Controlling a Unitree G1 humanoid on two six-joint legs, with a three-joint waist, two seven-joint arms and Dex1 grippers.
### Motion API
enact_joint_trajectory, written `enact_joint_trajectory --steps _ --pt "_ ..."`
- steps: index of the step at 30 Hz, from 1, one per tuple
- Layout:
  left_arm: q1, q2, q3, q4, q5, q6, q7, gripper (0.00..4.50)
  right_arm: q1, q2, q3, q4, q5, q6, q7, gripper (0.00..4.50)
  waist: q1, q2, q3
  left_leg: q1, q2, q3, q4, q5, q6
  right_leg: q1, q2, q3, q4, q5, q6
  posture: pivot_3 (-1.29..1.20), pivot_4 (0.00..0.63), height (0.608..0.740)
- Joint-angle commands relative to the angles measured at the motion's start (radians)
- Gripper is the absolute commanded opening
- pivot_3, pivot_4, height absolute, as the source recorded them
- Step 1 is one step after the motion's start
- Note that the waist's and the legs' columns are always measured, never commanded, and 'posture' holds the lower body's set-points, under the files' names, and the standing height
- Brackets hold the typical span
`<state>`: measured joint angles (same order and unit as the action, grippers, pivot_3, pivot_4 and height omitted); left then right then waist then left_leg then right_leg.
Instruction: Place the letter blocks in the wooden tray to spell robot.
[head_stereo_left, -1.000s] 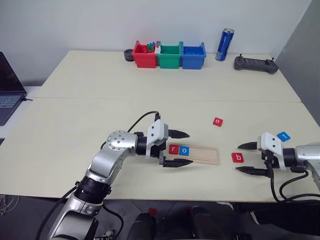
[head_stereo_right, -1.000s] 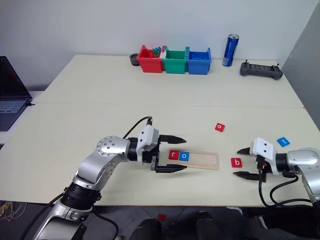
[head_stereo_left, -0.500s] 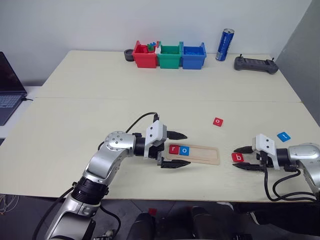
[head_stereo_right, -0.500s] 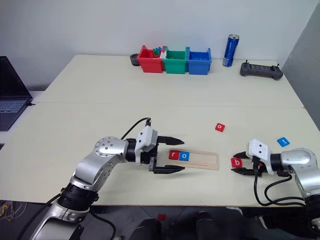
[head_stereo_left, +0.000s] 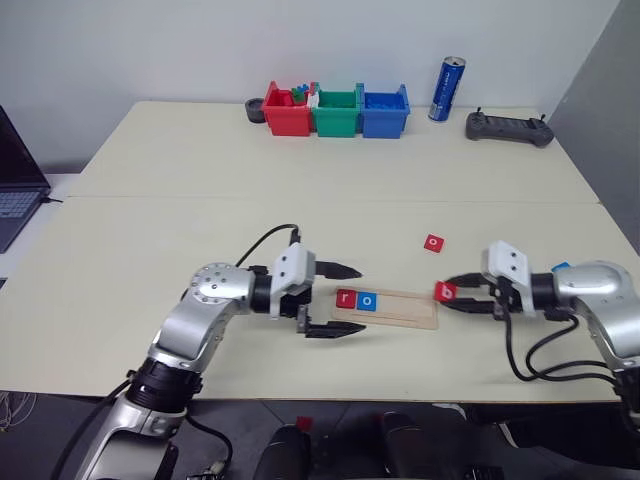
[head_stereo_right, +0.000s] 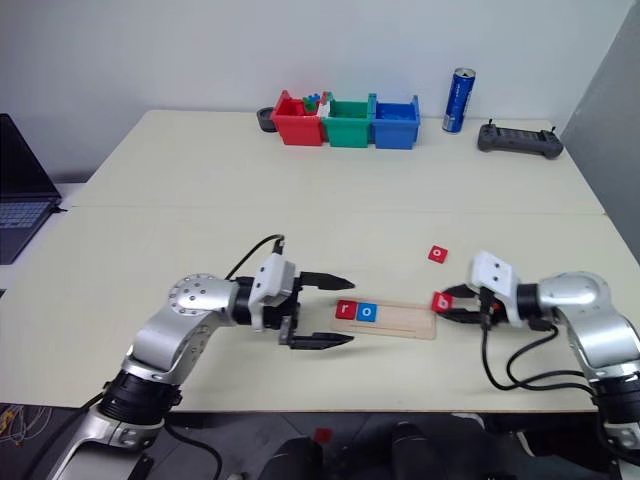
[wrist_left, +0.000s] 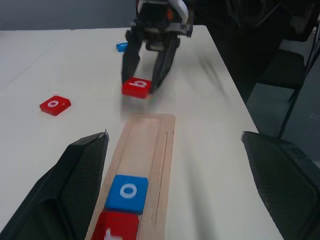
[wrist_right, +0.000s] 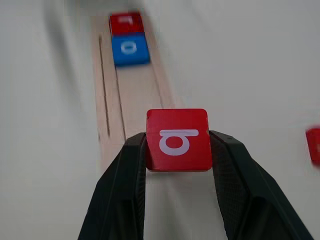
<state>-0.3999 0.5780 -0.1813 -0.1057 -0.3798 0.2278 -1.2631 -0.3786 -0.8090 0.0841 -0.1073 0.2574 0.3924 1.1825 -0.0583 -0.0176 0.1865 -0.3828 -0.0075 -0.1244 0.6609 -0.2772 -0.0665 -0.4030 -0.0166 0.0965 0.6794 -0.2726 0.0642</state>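
Observation:
The wooden tray (head_stereo_left: 405, 309) lies at the table's front middle, with a red "r" block (head_stereo_left: 347, 298) and a blue "o" block (head_stereo_left: 368, 300) at its left end. My right gripper (head_stereo_left: 447, 293) is shut on a red "b" block (wrist_right: 177, 139), held just above the table at the tray's right end. A red "o" block (head_stereo_left: 432, 242) lies loose behind the tray. A blue block (wrist_left: 120, 46) sits behind my right arm. My left gripper (head_stereo_left: 371, 298) is open at the tray's left end, its fingers on either side of the two placed blocks.
Red (head_stereo_left: 289, 110), green (head_stereo_left: 337, 110) and blue (head_stereo_left: 385, 108) plastic bins stand at the table's far edge. To their right are a blue can (head_stereo_left: 441, 89) and a black controller (head_stereo_left: 508, 128). A laptop (head_stereo_left: 15, 170) sits at the far left.
My right gripper closed on the red "b" block, lifted it and carried it left to the tray's right end. My left gripper drew back a little to the left.

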Motion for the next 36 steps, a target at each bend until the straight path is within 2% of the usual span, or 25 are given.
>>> enact_joint_trajectory --steps 1,7,21,36 --pt "0.003 0.042 0.059 0.007 -0.031 -0.032 -0.04 4.5 -0.049 0.047 0.033 -0.075 0.023 0.107 -0.057 1.46 0.002 0.0 0.0 0.0 0.0 0.0 0.0 0.0 0.0 0.0 0.0 0.0 0.0 0.0 0.0 0.0 0.15 0.74" --pt "0.017 0.056 0.064 0.018 -0.018 -0.056 -0.039 4.5 -0.071 0.123 0.127 -0.04 -0.043 0.113 -0.112 1.46 0.014 0.0 0.0 -0.002 -0.001 -0.001 0.0 0.0 0.0 0.0 -0.001 -0.001 -0.001 0.0 0.0 0.0 0.15 0.74" --pt "0.011 0.011 0.032 0.004 0.0 -0.057 0.009 4.5 -0.073 0.109 0.179 -0.058 -0.059 0.128 -0.097 1.46 0.011 0.0 0.0 -0.002 -0.001 -0.001 0.0 0.0 0.0 -0.001 -0.001 -0.001 0.0 0.0 0.0 0.0 0.15 0.74" --pt "0.029 0.026 0.04 -0.037 0.0 -0.039 0.022 4.5 -0.101 0.133 0.213 -0.002 -0.086 0.087 -0.078 1.46 0.005 0.0 0.0 -0.002 -0.001 -0.001 0.0 0.0 0.0 -0.001 -0.001 -0.002 0.0 0.0 0.0 0.0 0.15 0.74"
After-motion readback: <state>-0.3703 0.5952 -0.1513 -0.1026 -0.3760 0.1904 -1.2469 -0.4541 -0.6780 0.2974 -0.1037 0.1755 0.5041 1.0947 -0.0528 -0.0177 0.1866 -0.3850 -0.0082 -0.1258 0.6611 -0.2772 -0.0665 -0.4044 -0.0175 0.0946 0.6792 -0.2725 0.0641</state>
